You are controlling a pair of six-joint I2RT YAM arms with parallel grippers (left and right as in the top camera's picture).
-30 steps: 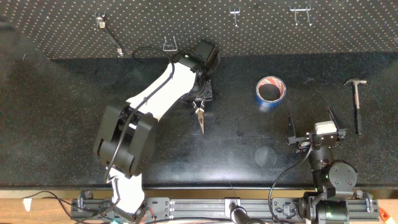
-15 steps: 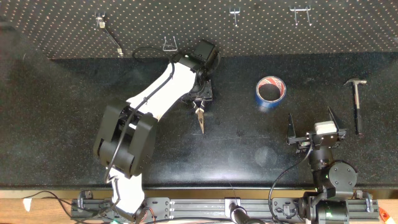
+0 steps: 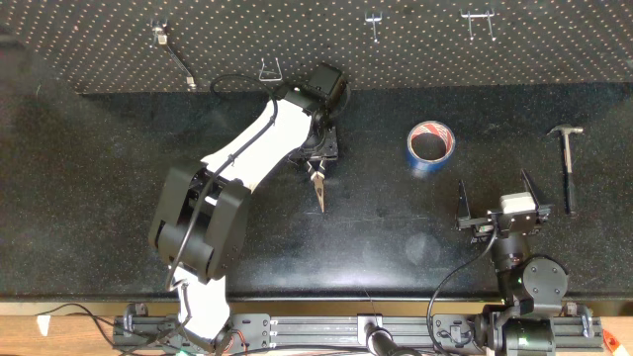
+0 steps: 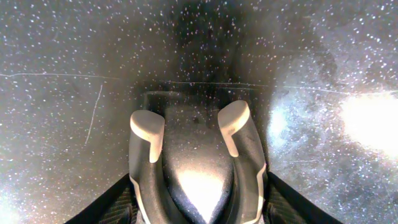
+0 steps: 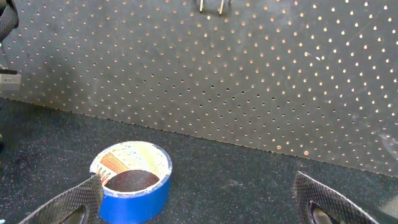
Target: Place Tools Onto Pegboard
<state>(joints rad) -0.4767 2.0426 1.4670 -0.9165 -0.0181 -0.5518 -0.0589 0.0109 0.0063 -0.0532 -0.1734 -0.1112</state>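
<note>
- Over by the foot of the pegboard [image 3: 415, 44], the left gripper [image 3: 322, 150] is down on the pliers [image 3: 318, 188]. They lie flat on the black table [image 3: 99, 178] with the nose pointing back toward the arm bases.
- Up close, the left wrist view has the two pale handle ends [image 4: 147, 130] sticking out ahead. The dark fingers sit snug against the outer sides of the handles, so I'd call that clamped on the pliers, not just hovering.
- My read on the step: it's the pick-up of the first tool. The grasp looks made, but the pliers look to be on the table, not lifted.
- The right gripper [image 3: 493, 193] is parked low on its own side with its fingers wide apart and nothing between them. Its wrist camera looks at the blue tape roll [image 5: 132, 177] and the board behind it.
- The tape roll and the hammer [image 3: 568, 168] are both waiting on the table, well apart from each other. So the job is barely started, I'd say.
- Next move, as I see it: lift straight up without letting the handles pivot, then swing toward the wire hook [image 3: 269, 69] just beside the arm on the board.
- Tricky bit: the handles have to straddle or drop over the hook, so the wrist needs to turn the pliers upright first and open only once they're actually hanging.
</note>
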